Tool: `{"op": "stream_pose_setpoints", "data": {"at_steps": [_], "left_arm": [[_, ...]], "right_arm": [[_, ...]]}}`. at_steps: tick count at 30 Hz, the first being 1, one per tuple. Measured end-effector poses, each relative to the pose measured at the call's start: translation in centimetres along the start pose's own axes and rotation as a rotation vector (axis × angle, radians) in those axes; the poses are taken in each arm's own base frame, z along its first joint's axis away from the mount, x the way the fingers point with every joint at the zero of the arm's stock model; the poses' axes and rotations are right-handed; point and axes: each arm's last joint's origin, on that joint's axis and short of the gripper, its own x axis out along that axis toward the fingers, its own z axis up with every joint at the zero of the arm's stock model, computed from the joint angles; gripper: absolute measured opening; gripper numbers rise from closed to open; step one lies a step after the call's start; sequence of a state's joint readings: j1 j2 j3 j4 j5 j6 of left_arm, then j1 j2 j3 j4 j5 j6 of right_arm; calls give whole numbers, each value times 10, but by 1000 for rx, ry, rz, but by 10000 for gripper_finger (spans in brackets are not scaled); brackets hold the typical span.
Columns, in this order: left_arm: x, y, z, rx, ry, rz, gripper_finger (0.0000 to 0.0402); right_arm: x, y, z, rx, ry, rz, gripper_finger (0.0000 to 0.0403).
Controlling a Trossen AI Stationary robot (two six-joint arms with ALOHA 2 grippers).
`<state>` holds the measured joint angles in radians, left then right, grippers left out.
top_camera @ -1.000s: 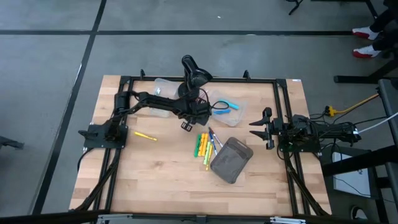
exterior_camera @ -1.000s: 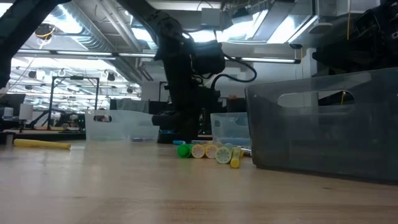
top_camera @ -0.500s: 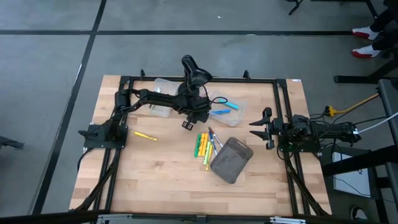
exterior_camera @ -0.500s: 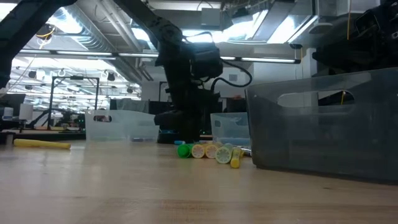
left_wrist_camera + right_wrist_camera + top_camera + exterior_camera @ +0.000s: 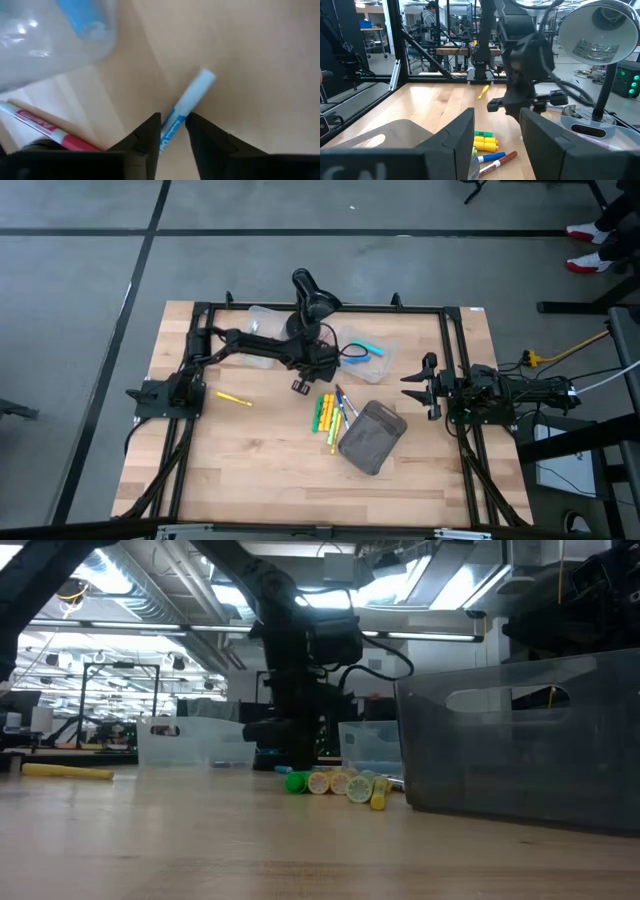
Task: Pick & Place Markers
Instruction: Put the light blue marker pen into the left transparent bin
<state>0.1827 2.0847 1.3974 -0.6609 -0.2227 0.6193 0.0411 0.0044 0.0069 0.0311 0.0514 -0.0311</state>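
While your left arm works mid-bench, these are the findings:

Left end effector (image 5: 172, 131): fingers narrowed around a light-blue marker (image 5: 192, 97), one to each side of the barrel, nearer together than a second ago. Whether the pads already bite, you cannot tell from the wrist view.

Position: low over the bench (image 5: 250, 450), just left of the clear tray (image 5: 368, 352) and beside the black desk lamp (image 5: 312, 302); it has shifted only a little over the last second and dipped slightly.

What changed: the fingers have begun drawing in. Judgement: you are at the grasp, with the lift not yet made.

Nearby: a red-and-white marker (image 5: 42, 127) lies close beside the blue one and could be nudged as you rise.

Remaining markers: green and yellow cluster (image 5: 325, 413) against the grey bin (image 5: 371, 437); one yellow marker (image 5: 234, 399) apart on the left; a blue one (image 5: 365, 347) already in the tray. Judgement: most of the job is still ahead.

Right end effector (image 5: 497, 135): fingers apart, nothing between them, parked at the bench's right edge.
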Motion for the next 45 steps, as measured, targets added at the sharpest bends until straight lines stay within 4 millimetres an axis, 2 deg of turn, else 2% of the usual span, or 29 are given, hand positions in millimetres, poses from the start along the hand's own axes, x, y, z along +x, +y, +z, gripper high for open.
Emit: {"op": "stream_pose_setpoints", "data": {"at_steps": [7, 12, 18, 22, 27, 30, 37, 45], "left_arm": [[-4, -20, 0, -47, 55, -103, 38], [-15, -40, 0, -80, 116, -190, 24], [-42, -60, 8, -193, 46, -284, 25], [-71, -70, 17, -215, -40, -251, 23], [-91, -80, 23, -236, -109, -220, 22], [-95, -85, 25, -248, -122, -192, 21], [-99, -93, 5, -324, -137, -134, 20], [-127, -92, -28, -471, -329, -14, 10]], "right_arm": [[0, 0, 0, 0, 0, 0, 157], [0, 0, 0, 0, 0, 0, 157], [0, 0, 0, 0, 0, 0, 157], [0, 0, 0, 0, 0, 0, 157], [0, 0, 0, 0, 0, 0, 157], [0, 0, 0, 0, 0, 0, 157], [0, 0, 0, 0, 0, 0, 157], [0, 0, 0, 0, 0, 1, 157]]}}
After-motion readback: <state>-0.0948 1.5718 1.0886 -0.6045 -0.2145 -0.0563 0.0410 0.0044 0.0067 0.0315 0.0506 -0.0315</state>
